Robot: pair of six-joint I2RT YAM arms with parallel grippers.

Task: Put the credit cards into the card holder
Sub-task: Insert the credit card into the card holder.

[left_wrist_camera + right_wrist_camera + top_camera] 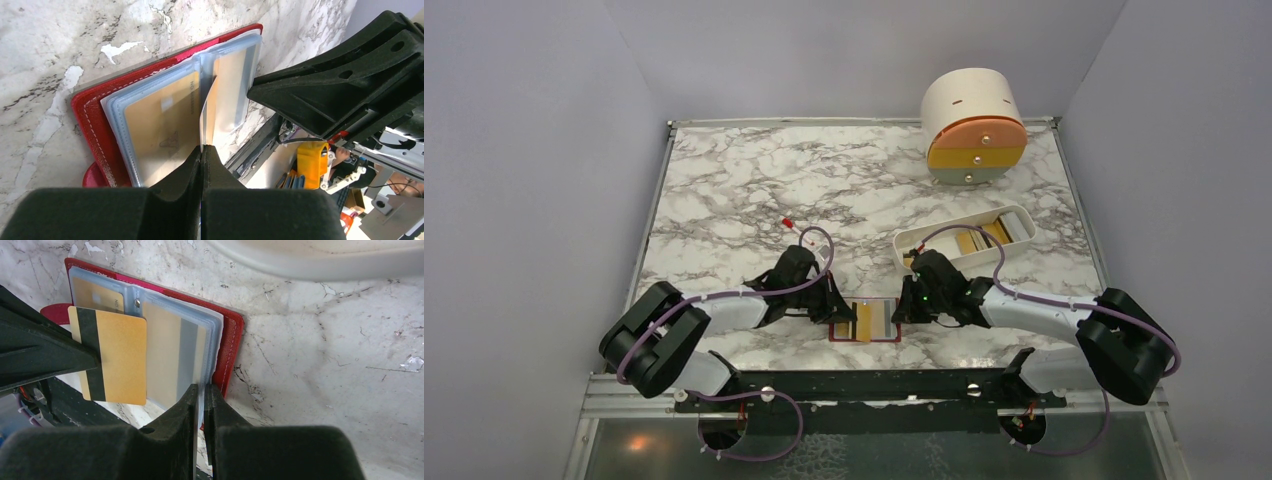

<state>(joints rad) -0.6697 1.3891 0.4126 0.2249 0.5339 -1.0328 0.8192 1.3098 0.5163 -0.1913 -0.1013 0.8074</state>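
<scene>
The red card holder (865, 337) lies open near the table's front edge, between both grippers; its clear sleeves show tan cards (160, 125). My left gripper (202, 148) is shut on a gold credit card with a black stripe (120, 357). It holds the card on edge over the holder's middle fold (209, 110). My right gripper (200, 388) is shut on the edge of the holder's clear plastic sleeves (212, 340) on the holder's right side. In the top view, the left gripper (842, 312) and right gripper (900, 308) face each other across the holder.
A white oblong tray (904, 240) with more cards (984, 235) stands just behind my right arm; its rim (325, 260) shows in the right wrist view. A round cream drawer unit (974, 125) stands at the back right. The black base rail (874, 385) runs along the near edge.
</scene>
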